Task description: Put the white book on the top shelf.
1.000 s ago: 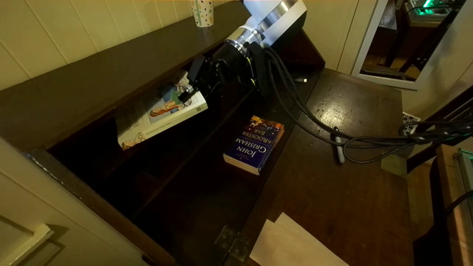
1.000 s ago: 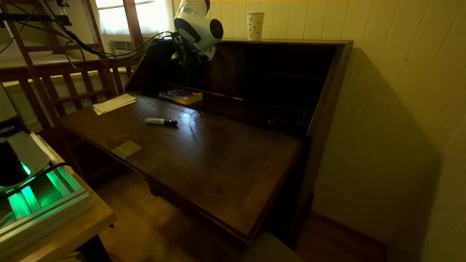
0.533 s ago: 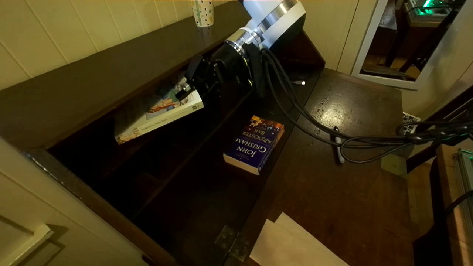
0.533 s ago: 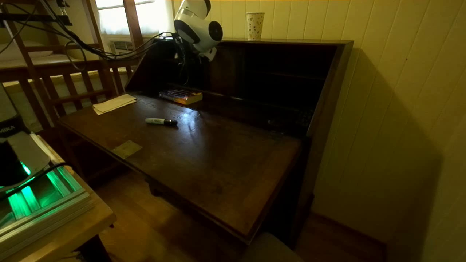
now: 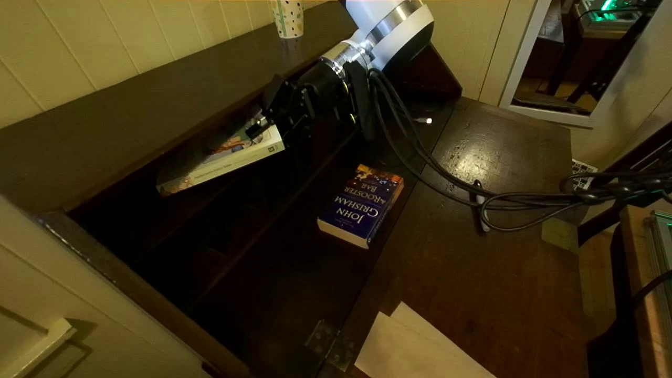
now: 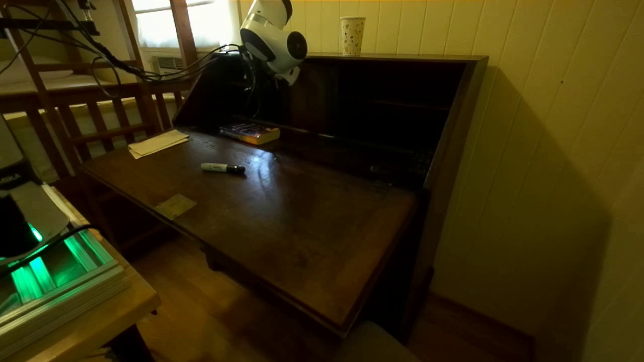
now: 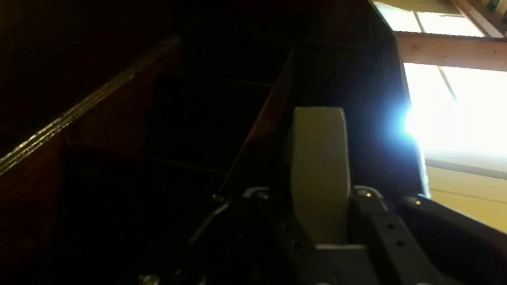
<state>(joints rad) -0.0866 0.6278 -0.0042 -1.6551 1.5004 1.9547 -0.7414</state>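
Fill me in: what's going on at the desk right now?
The end effector is holding the white book at the opening of the top shelf. The book looks partly inside but hasn't been let go yet. The blue book and the marker lie on the desk below.

Patterned cup (image 6: 352,36); blue book (image 5: 360,206); marker (image 6: 222,168); paper (image 6: 158,144).

We see the white book (image 5: 231,162), coloured picture facing up and lettered spine outward, gripped in the fingers (image 7: 383,227), partly inside the top shelf (image 6: 402,83), a wide dark recess.
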